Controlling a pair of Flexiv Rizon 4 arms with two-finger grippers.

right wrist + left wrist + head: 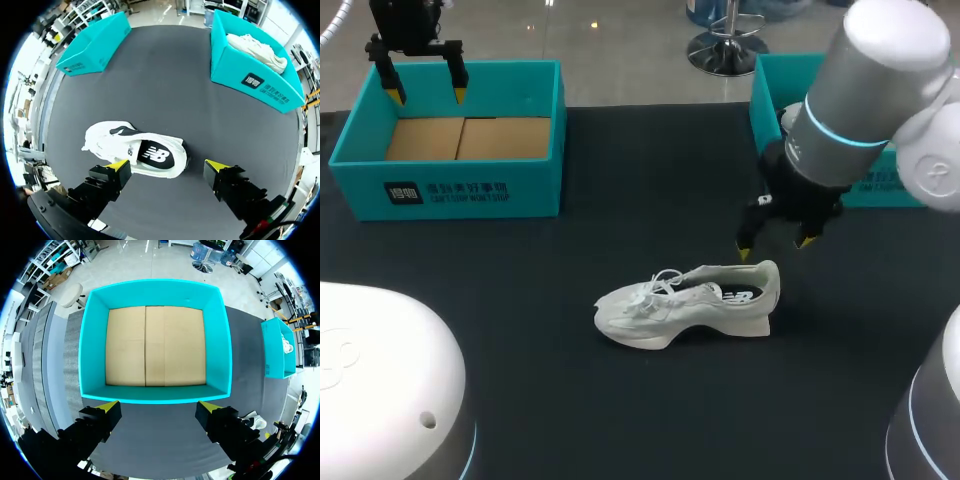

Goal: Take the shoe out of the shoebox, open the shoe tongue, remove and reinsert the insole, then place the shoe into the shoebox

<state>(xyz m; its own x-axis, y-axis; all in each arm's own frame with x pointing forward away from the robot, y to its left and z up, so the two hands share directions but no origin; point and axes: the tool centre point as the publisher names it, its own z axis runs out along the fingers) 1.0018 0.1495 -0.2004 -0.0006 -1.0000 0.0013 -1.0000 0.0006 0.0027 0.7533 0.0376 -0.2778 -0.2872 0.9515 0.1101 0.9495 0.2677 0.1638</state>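
Note:
A white shoe stands upright on the black table mat, toe to the left, heel to the right. My right gripper hangs open just above and behind its heel, touching nothing; in the right wrist view the shoe lies just ahead of the open fingers. A teal shoebox with a bare cardboard floor sits at the far left. My left gripper hovers open over its back edge, and the box fills the left wrist view ahead of the yellow tips.
A second teal box stands at the far right behind my right arm; in the right wrist view it holds another white shoe. The black mat lies between the boxes.

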